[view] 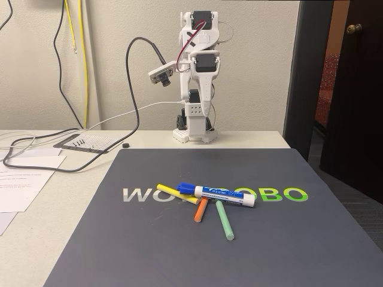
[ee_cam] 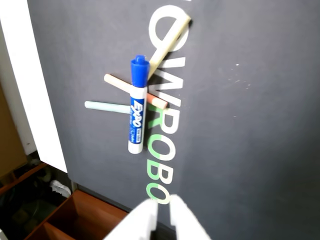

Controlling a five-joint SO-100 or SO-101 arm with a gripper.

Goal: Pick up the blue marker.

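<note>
The end effector (ee_cam: 162, 212) is seen at the bottom edge of the wrist view, its two white fingers (ee_cam: 142, 220) separated by only a narrow gap and nothing held between them; it hangs well above the dark mat (ee_cam: 260, 125) and well apart from the objects. In the fixed view the white arm (view: 197, 78) is folded upright at the far edge of the surface (view: 60, 227), with one small camera (view: 160, 75) held out on a bracket beside it. Four sticks in all are counted on the mat: one blue marker (ee_cam: 136, 107) and three thin sticks. The blue marker, white-barrelled with a blue cap and "EXPO" label, lies flat near the mat's centre, across the "WOWROBO" lettering (ee_cam: 162, 100); in the fixed view (view: 216, 194) its cap points left. One yellow stick (ee_cam: 170, 40) is seen touching the cap end, one orange stick (ee_cam: 135, 91) is crossed by the marker's barrel, and one green stick (ee_cam: 106, 106) lies with an end at the barrel. Black and white cables (view: 72, 149) and several sheets of paper (view: 24, 179) are seen on the surface left of the mat in the fixed view, and two yellow cables (view: 84, 60) hang on the wall behind.
</note>
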